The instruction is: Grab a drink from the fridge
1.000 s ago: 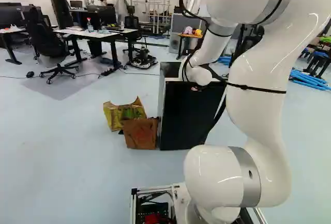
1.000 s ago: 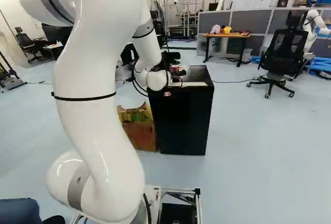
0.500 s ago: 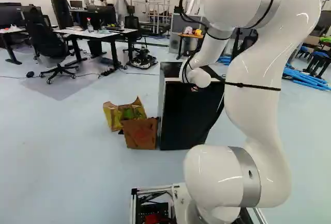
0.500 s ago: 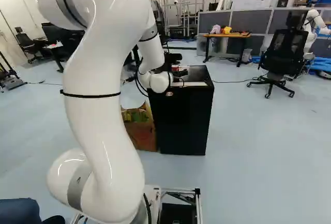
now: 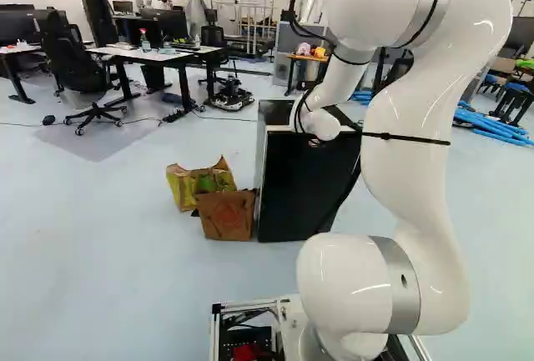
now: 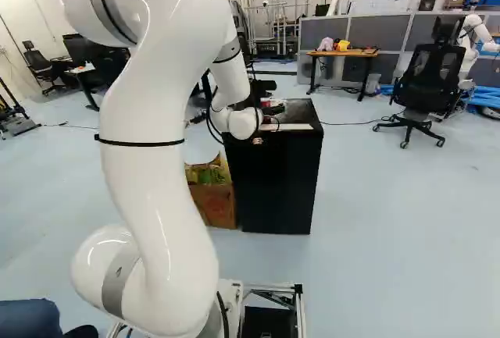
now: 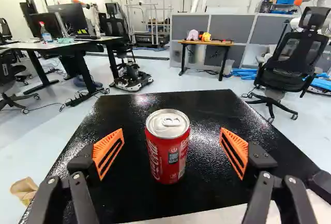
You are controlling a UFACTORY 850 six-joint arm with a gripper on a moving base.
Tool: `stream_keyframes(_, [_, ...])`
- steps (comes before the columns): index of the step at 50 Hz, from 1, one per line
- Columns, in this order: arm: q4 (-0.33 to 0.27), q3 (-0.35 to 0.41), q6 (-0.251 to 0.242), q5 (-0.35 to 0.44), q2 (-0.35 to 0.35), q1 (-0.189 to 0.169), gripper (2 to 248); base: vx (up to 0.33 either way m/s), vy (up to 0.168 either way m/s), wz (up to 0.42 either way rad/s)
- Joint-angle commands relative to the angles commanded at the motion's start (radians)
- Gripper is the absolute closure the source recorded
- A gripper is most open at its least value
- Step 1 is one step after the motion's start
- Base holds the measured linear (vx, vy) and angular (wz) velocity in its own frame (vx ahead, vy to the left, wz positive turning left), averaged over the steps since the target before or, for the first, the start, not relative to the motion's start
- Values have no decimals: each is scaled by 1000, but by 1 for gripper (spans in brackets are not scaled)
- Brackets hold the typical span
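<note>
You have one gripper (image 6: 258, 90), its two fingers with orange pads (image 7: 108, 152) spread wide on either side of one red drink can (image 7: 168, 154), and it has hold of nothing. The can stands upright on top of the one black fridge (image 6: 272, 190), centred between the fingers and touching neither; how deep it sits between them, you can't really tell. The can's far side is hidden from you, the arm covers most of it in the right base view, and the gripper is hidden behind the arm in the left base view. Two bags, one yellow-green (image 5: 200, 184) and a brown bag (image 5: 227, 216), sit on the floor below and left of the gripper, against each other. For room, you have black surface between the can and each pad, and more beyond the can up to the far edge. The near edge, with its pale strip (image 7: 227, 214), runs under the gripper.
</note>
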Motion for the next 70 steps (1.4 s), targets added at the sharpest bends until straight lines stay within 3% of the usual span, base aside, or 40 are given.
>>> stream_keyframes(6, [0, 0, 10, 0, 0, 0, 3, 0, 0, 0])
stream_keyframes(13, [0, 0, 65, 0, 0, 0, 3, 0, 0, 0])
stream_keyframes(54, [0, -13, 65, 0, -10, 1, 9, 0, 0, 0])
stream_keyframes(55, [0, -13, 65, 0, -10, 1, 46, 0, 0, 0])
stream_keyframes(59, [0, -13, 65, 0, -10, 1, 46, 0, 0, 0])
stream_keyframes(60, [0, -13, 65, 0, -10, 1, 84, 0, 0, 0])
stream_keyframes(65, [0, -13, 65, 0, -10, 1, 84, 0, 0, 0])
stream_keyframes(66, [0, -13, 65, 0, -10, 1, 122, 0, 0, 0])
stream_keyframes(70, [0, -13, 65, 0, -10, 1, 122, 0, 0, 0])
